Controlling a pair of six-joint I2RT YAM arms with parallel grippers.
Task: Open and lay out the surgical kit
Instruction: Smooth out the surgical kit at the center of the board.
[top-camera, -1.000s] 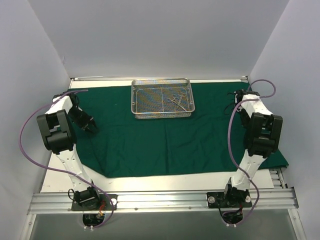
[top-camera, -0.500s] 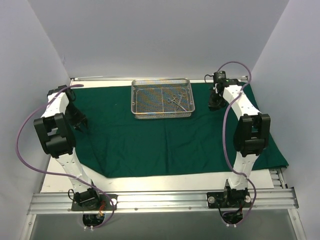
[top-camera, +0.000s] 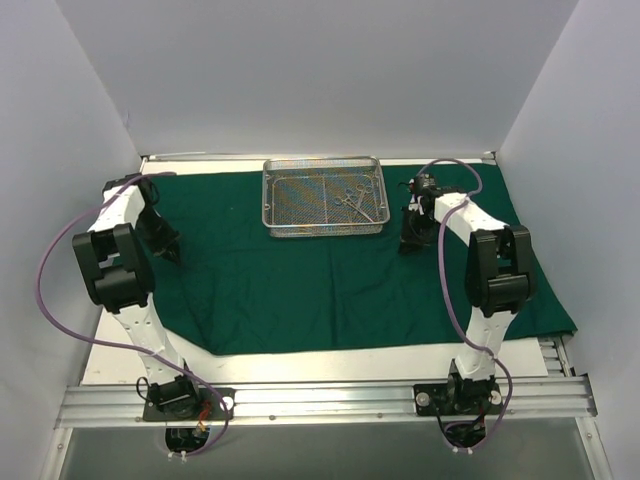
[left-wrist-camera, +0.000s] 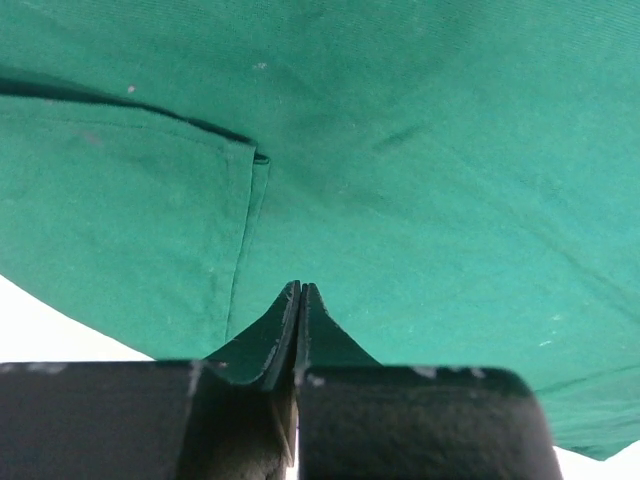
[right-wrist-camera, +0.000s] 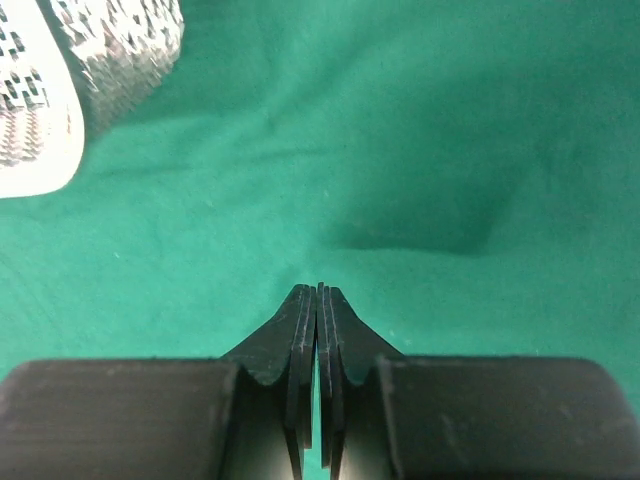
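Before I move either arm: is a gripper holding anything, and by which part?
Nothing is held: the left gripper and the right gripper are both shut and empty over the green cloth.

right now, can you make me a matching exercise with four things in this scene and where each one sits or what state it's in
Things:
1. green drape
2. mesh tray
3. instruments
4. right tool

Places or states:
a. inside the tray, toward its right side
b. shut, over the drape just right of the tray
c. spread across the table
d. standing on the drape, far middle

Pairs: 1-c, 2-d, 3-a, 4-b
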